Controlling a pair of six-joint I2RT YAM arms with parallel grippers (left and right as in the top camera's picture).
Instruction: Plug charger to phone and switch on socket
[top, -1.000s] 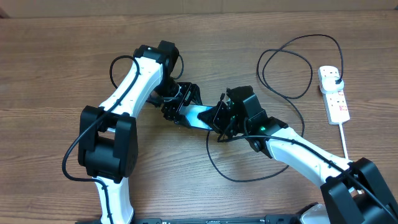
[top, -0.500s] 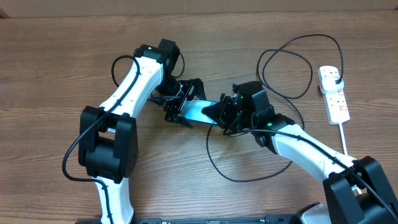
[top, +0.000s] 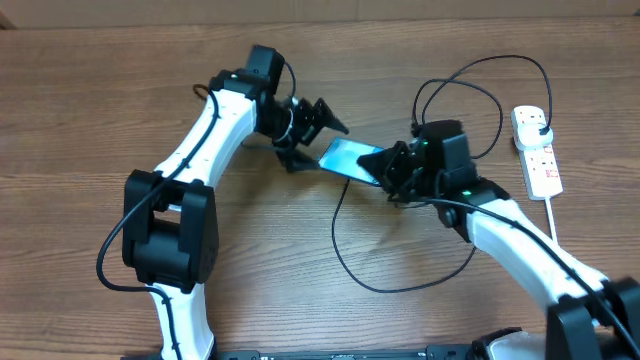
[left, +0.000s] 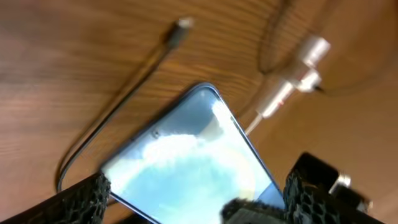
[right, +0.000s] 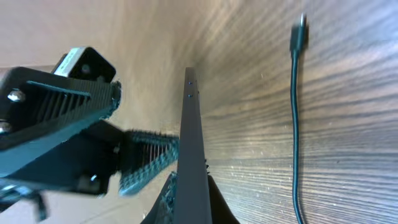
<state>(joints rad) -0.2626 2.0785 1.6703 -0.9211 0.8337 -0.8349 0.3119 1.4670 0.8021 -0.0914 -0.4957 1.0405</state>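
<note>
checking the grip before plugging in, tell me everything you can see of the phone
The phone is a slim rectangle with a black frame and a lit blue-teal screen showing glare. The right gripper clamps one end; the open left gripper straddles the other without clear contact. The charger tip lies apart on the table, unplugged.

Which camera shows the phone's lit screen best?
The left wrist view: the phone fills much of the frame, its screen facing the camera. The overhead view shows it only as a small teal slab, and the right wrist view catches only its thin dark edge.
</note>
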